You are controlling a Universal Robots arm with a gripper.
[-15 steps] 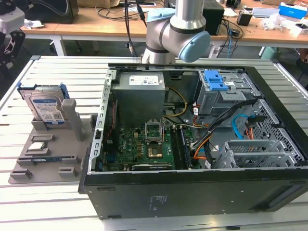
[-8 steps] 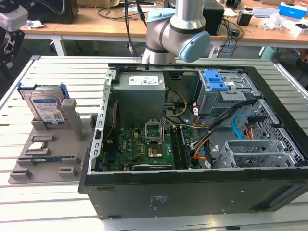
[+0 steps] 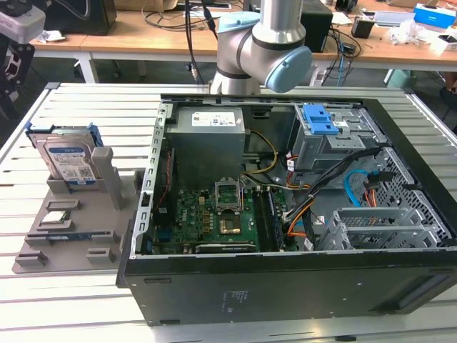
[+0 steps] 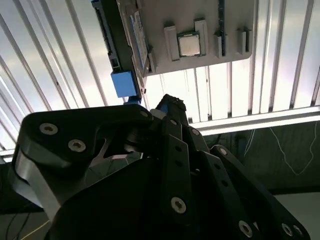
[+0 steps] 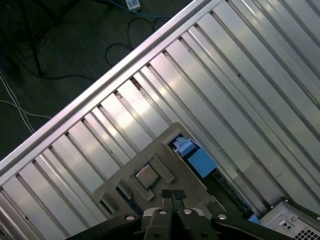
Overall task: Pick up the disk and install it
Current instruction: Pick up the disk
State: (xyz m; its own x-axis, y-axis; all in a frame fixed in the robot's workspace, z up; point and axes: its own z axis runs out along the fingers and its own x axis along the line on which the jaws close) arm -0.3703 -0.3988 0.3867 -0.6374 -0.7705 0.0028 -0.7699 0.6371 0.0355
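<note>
Disk (image 3: pixel 70 163): upright in grey holder (image 3: pixel 107 182) on slatted surface (image 3: pixel 71 314), not yet picked or installed in computer case (image 3: pixel 285 282); gripper (image 5: pixel 172 193) apart from it, jaws closed together, empty.

Even, soft room light fills the exterior view, with mild shadow inside the computer case (image 3: pixel 285 280). In both wrist views the ribbed surface (image 4: pixel 225 90) (image 5: pixel 240 75) glares white, and the gripper (image 4: pixel 167 102) sits dark and backlit in the second wrist view.
</note>
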